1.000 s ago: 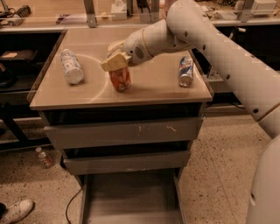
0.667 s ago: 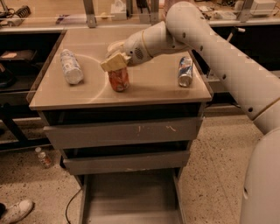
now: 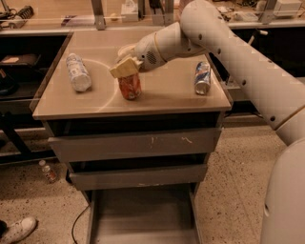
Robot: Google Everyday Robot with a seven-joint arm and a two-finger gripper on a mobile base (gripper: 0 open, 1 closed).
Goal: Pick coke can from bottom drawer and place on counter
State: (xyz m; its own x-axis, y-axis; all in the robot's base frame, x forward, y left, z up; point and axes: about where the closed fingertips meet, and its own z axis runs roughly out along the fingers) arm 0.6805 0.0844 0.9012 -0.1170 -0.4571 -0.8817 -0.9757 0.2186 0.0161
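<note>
Camera view, from above and in front of the desk (image 3: 167,97). Tan glossy top, thin grey edge, faint white curved line (image 3: 108,94) across the left-front part.

Upright on the desk, a little left of centre: coke can (image 3: 130,87), red-orange, base resting on the surface just beside the curved line.

Directly over the can's top, touching or very close: end effector (image 3: 126,69), tan, at the tip of a white arm (image 3: 228,52) reaching in from the right. Cannot tell whether spread or pinching the can.

On its side at the desk's left: clear plastic bottle (image 3: 78,72) with white label, well apart from the coke can. Near the right edge: blue-and-silver can (image 3: 202,77), also well apart from it.

Below the top, one above the other: two grey drawers with scratched flat fronts, upper drawer (image 3: 136,143) and middle drawer (image 3: 138,176). Under these, pulled out toward the camera: bottom drawer (image 3: 143,219), grey, plain flat floor, thin side walls.

Room: speckled beige floor (image 3: 233,181). On it, left of the drawers: small bottle (image 3: 47,170). At the lower left corner: white shoe (image 3: 16,229). Beside the bottom drawer's left wall: dark cable (image 3: 78,224). Behind the desk: long light-wood bench (image 3: 57,12), cluttered, items too blurred to name. Dark shelving on either side of the desk.
</note>
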